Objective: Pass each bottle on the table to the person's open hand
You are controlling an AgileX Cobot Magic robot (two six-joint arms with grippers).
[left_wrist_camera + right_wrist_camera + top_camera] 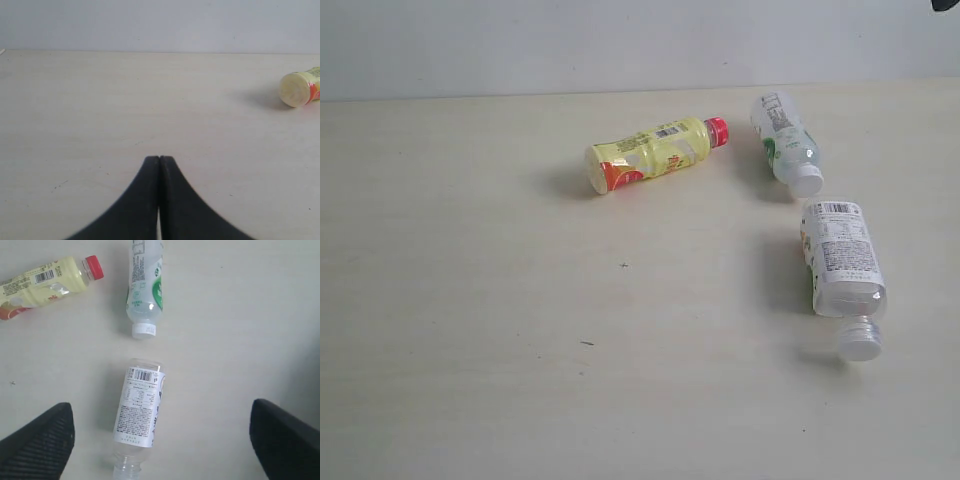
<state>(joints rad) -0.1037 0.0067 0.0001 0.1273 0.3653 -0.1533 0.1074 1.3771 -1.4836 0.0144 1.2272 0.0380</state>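
Three bottles lie on the table (470,300). The yellow bottle (652,152) with a red cap lies at the back middle; its base also shows in the left wrist view as the yellow bottle (300,88). One white-labelled clear bottle (784,140) lies at the back right, a second one (842,268) nearer on the right. The red-labelled bottle and the person's hand are out of view. My right gripper (162,440) hangs open high above the nearer clear bottle (140,410). My left gripper (159,159) is shut and holds nothing, low over bare table.
A plain pale wall (620,40) runs behind the table's far edge. A small dark shape (947,5) shows at the top right corner of the exterior view. A few tiny dark specks (623,265) mark the tabletop.
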